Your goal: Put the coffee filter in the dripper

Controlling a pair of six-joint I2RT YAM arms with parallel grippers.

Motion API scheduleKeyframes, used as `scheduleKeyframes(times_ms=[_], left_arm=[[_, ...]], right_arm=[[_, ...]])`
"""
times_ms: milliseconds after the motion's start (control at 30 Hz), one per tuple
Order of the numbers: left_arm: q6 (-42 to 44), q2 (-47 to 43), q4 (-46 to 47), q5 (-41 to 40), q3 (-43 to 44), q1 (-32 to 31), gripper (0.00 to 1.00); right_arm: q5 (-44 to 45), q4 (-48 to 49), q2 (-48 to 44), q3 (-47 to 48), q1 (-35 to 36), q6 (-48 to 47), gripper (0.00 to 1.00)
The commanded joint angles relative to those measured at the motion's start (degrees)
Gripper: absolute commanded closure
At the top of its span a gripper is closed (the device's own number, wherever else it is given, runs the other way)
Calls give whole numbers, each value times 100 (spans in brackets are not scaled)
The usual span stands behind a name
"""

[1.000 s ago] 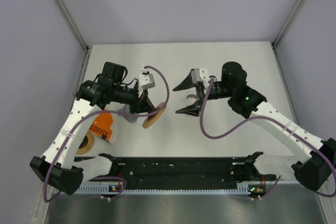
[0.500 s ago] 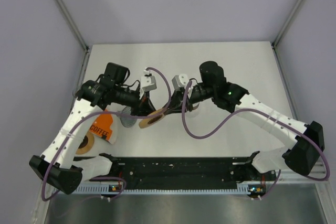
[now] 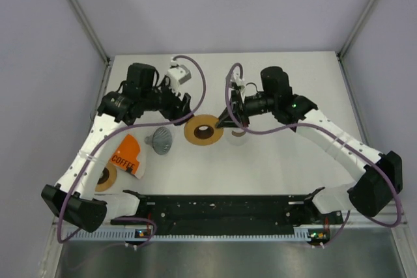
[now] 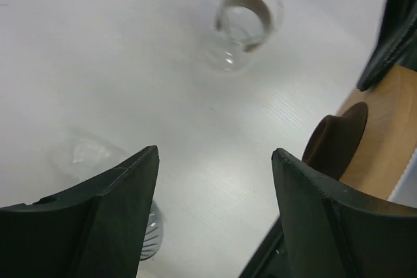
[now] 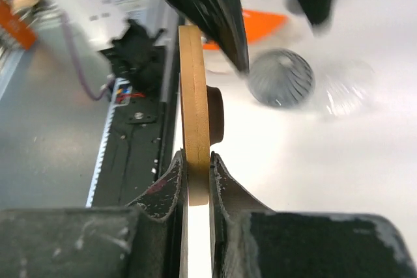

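— Two arms over the table [image 3: 319, 73], seen from above: what have you got?
— My right gripper [image 3: 225, 122] is clamped on the wooden ring [image 3: 203, 129]; my left gripper [image 3: 181, 107], jaws apart, holds nothing, and the grey ribbed cone [image 3: 161, 140] lies just beside it.
— Left wrist?
— Ring right of my fingers [image 4: 104, 206], glass [image 4: 244, 21] ahead.
— Right wrist?
— Ring edge-on between my pads [image 5: 225, 190]; cone beyond.

**Hidden From the Lens**

Overhead, a clear glass vessel [image 3: 238, 136] lies mostly hidden under the right end effector [image 3: 225, 122], and the left arm [image 3: 88, 154] covers part of a tan roll [image 3: 104, 178]. The left wrist view crops the round tan wooden disc [image 4: 374, 154] at its right edge. A finger [image 4: 98, 219] of the left end effector [image 4: 215, 161] masks most of the grey ribbed dripper [image 4: 152, 234]. The right wrist view blurs a clear crumpled shape [image 5: 342, 92] beyond telling.
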Motion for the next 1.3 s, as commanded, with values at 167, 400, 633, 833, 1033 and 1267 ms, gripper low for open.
scheduleKeyframes(times_ms=[167, 400, 633, 833, 1033, 1267], left_arm=[[-1329, 491, 1478, -1545, 696, 738, 24], [-1373, 579, 1558, -1405, 336, 738, 25], [-1303, 526, 1611, -1308, 98, 738, 25], [-1232, 482, 1637, -1282, -16, 738, 26], [-1206, 473, 1575, -1220, -34, 738, 26], [-1145, 368, 1558, -1220, -60, 738, 26]], right_arm=[[1309, -112, 25, -302, -1519, 2758, 100], [150, 186, 357, -680, -2557, 3557, 100], [-511, 1075, 640, -1163, -2910, 4341, 100], [-626, 1286, 675, -1436, -2980, 4508, 100], [-608, 1225, 1052, -1454, -3059, 4359, 100], [-205, 408, 1387, -1112, -3068, 3788, 92]])
